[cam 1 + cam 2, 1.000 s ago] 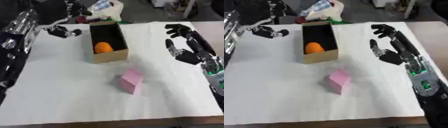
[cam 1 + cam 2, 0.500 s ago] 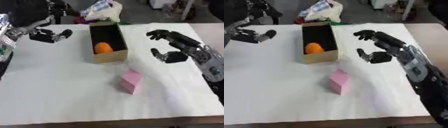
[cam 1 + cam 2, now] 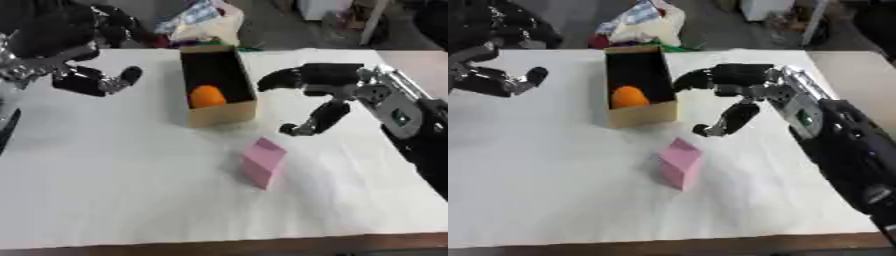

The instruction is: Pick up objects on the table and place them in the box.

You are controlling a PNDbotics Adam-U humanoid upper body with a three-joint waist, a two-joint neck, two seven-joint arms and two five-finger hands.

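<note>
A pink block (image 3: 263, 162) stands on the white table cover, in front of the cardboard box (image 3: 222, 114). An orange ball (image 3: 207, 96) lies inside the box near its front wall. My right hand (image 3: 324, 85) hovers open to the right of the box and above-right of the pink block, fingers spread toward the left and thumb (image 3: 317, 120) hanging down. It holds nothing. My left hand (image 3: 98, 80) is over the table's left part, left of the box, fingers loosely curled and holding nothing.
A heap of bags (image 3: 201, 22) lies beyond the box at the table's far edge. The white cover (image 3: 131, 190) reaches to the front edge, where a brown table rim (image 3: 219, 246) shows.
My right hand has swung left and down from the table's right side toward the box and the pink block. My left hand has drifted left.
</note>
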